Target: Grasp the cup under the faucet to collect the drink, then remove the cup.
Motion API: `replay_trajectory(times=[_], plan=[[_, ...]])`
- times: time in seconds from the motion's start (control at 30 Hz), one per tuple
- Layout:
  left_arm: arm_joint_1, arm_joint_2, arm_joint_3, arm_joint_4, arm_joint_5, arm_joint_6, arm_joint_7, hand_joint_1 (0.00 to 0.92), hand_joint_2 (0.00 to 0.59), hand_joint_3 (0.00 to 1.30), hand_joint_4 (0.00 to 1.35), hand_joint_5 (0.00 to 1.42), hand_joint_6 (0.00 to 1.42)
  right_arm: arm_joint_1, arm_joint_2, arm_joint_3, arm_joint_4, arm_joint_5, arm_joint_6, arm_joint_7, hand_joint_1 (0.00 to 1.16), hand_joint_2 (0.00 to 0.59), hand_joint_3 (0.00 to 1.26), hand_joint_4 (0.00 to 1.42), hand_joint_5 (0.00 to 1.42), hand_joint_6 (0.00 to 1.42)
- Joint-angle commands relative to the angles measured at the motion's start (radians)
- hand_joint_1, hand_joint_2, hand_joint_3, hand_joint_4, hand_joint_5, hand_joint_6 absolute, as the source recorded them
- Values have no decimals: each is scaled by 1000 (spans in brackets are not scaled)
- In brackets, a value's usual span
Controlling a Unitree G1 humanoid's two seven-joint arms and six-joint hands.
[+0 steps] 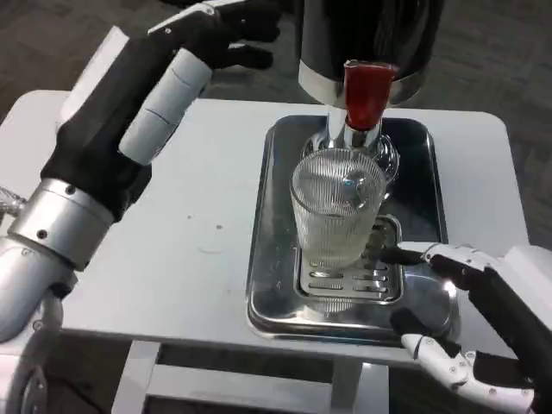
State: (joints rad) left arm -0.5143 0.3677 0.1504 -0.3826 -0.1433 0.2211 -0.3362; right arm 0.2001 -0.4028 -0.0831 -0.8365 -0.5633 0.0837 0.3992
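Note:
A clear ribbed cup (336, 207) stands on the grated drip plate (352, 282) of a silver tray (267, 259), directly below the faucet with its red lever (367, 93). Pale liquid fills its lower part. My right hand (470, 319) hovers low at the tray's front right corner, fingers apart, one fingertip close to the cup's base but not holding it. Raised at the upper left is my left hand (172, 69), its dark fingers reaching toward the dispenser's left side and gripping nothing that I can see.
The black and chrome drink dispenser (362, 43) stands at the back of the tray. The white table (190, 224) extends left of the tray, with its front edge near my right hand.

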Motion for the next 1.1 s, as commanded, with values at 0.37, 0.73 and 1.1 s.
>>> replay_trajectory(times=[0.37,0.73,1.1], plan=[[-118,-43,-12,169,-219,9,-79,0,54,330,224,279,300,-20,6,37,6,-26,17,-3,420,461,268,242,191,147],[-170,-65,-77,182,-246,59,-97,0,72,306,269,302,354,-11,7,28,9,-22,18,-10,420,461,268,242,191,147],[-207,-96,-124,258,-244,51,-142,0,75,306,273,316,350,-10,9,22,11,-17,15,-14,420,461,268,242,191,147]])
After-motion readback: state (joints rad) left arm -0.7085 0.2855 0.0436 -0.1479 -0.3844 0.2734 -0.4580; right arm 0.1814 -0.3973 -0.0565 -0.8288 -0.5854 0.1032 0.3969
